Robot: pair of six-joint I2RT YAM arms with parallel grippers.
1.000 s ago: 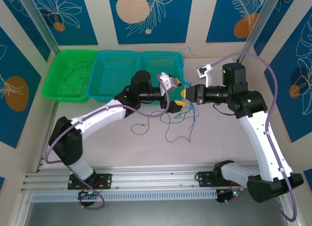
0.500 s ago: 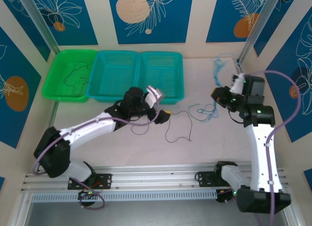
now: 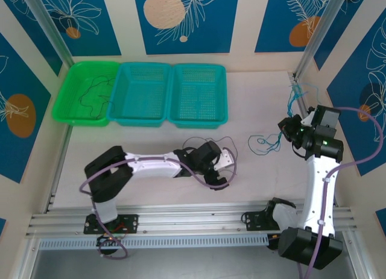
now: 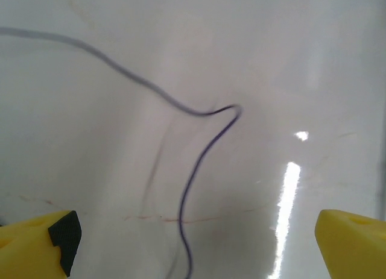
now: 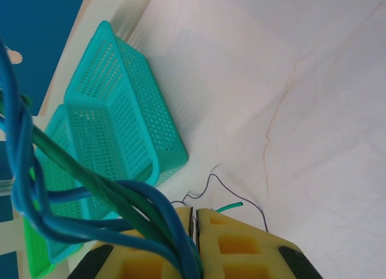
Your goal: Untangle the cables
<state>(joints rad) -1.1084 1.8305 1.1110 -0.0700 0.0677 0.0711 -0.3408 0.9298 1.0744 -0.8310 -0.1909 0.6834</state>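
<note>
Top view: the left gripper [image 3: 222,167] hangs wide open over a loose purple-grey wire [image 3: 208,138] on the table [image 3: 151,140]; the right gripper [image 3: 288,127] holds the blue and teal cables [image 3: 294,98] raised (seemingly to draw them apart). Left wrist: that wire lies between the spread fingers [image 4: 42,249], ready for a grab; right wrist: the jaws are pinched tight on the twisted strands.

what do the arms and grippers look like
Both the left arm and right arm have white shells, black joints and a thick lilac cable alongside. The left gripper and right gripper have yellow fingers; one left finger shows a black pad.
</note>
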